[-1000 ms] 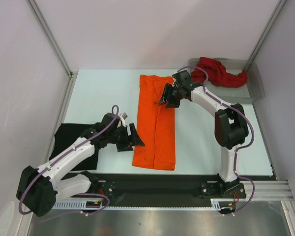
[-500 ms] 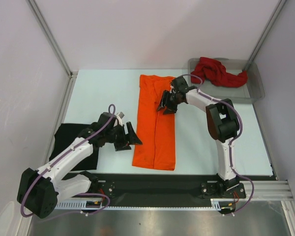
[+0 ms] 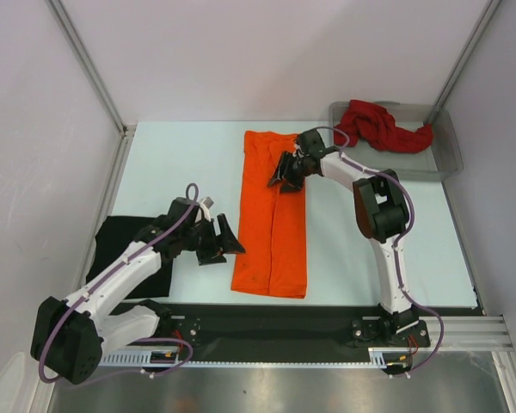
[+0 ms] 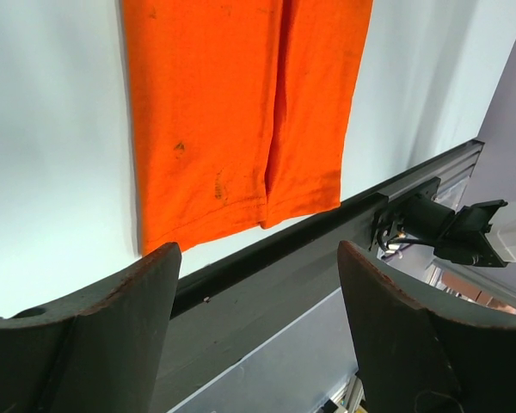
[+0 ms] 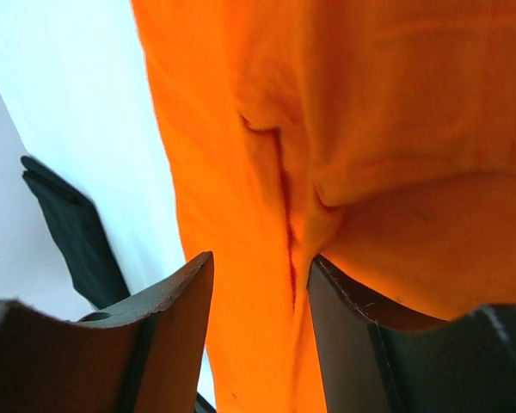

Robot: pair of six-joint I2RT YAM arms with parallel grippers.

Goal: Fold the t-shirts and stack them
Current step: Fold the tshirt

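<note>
The orange t-shirt [image 3: 271, 232] lies folded into a long strip down the middle of the tabletop [image 3: 181, 163], its near hem close to the black rail [image 3: 327, 317]. Just left of its near half, the left end effector [image 3: 227, 237] has its fingers spread wide and holds nothing, clear of the cloth's edge. Further left of the orange t-shirt, the black t-shirt [image 3: 125, 249] lies flat, partly under the left arm. On the orange t-shirt's far half, the right end effector [image 3: 284, 178] presses down with its fingers partly apart, straddling a raised crease of orange cloth without clamping it. Beyond and to the right of the orange t-shirt, the dark red t-shirt [image 3: 378, 125] sits crumpled in a grey tray [image 3: 448, 160].
</note>
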